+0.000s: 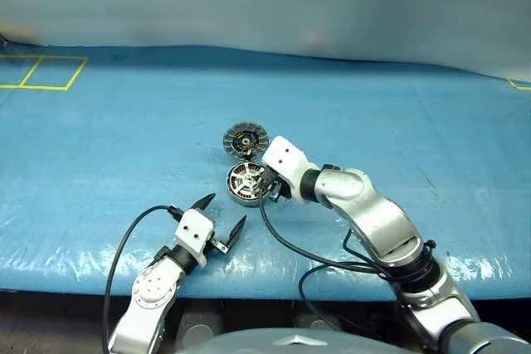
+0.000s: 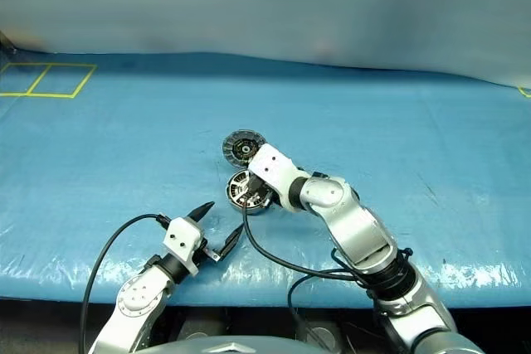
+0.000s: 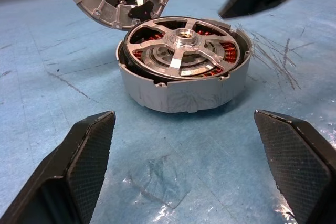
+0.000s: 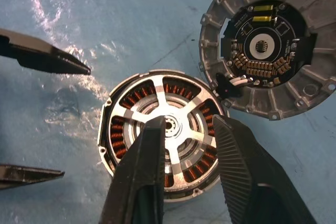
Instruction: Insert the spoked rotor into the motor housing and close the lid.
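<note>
Left eye view, frame centre: spoked rotor [image 1: 246, 181] flat inside motor housing [image 1: 236, 194] on the blue desk [image 1: 373, 122], lid [image 1: 243, 139] just above, touching; right pincer [image 1: 271, 191] at the housing's rim, left pincer [image 1: 222, 218] spread, lower left. Left wrist view: rotor slightly tilted, axis nearly upright; probably stiff, heavy, slick metal. Right wrist view: right pincer narrowly parted over the hub, holding nothing; lid ribbed face up, best pinched across its rim.

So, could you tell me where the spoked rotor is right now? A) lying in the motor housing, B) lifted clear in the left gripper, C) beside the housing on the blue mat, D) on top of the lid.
A: the spoked rotor lies in the motor housing, copper windings showing between its spokes.
</note>
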